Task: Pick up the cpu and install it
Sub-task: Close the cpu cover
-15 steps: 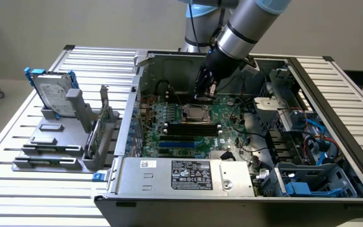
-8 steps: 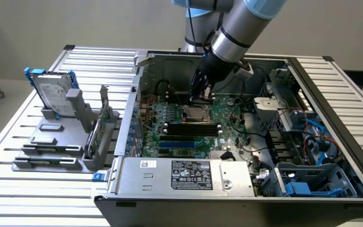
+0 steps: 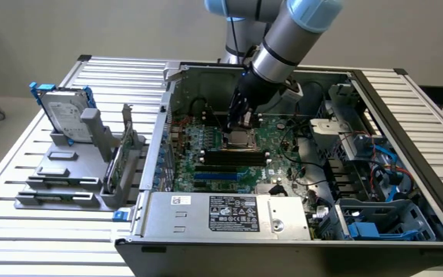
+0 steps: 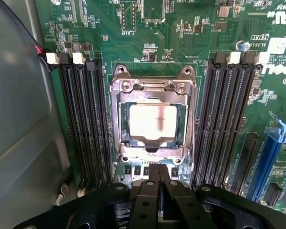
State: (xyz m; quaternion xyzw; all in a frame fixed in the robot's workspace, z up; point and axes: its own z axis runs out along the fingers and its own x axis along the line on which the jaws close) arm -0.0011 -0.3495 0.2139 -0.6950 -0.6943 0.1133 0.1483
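Observation:
The cpu (image 4: 152, 121) is a pale silver square lying flat inside the metal-framed motherboard socket (image 4: 153, 86). A thin dark streak runs across its top. My gripper (image 4: 158, 171) hovers just above the socket's edge with its black fingers (image 4: 148, 191) pressed together and nothing between them. In the exterior view the gripper (image 3: 243, 122) reaches down into the open computer case, right over the socket (image 3: 241, 138) in the middle of the green board.
Black memory slots (image 4: 86, 119) (image 4: 224, 119) flank the socket, and a blue slot (image 4: 269, 157) lies beside them. The case walls (image 3: 406, 115) and cables (image 3: 391, 167) crowd the exterior view's right. A hard drive (image 3: 64, 112) stands in a grey rack on the exterior view's left.

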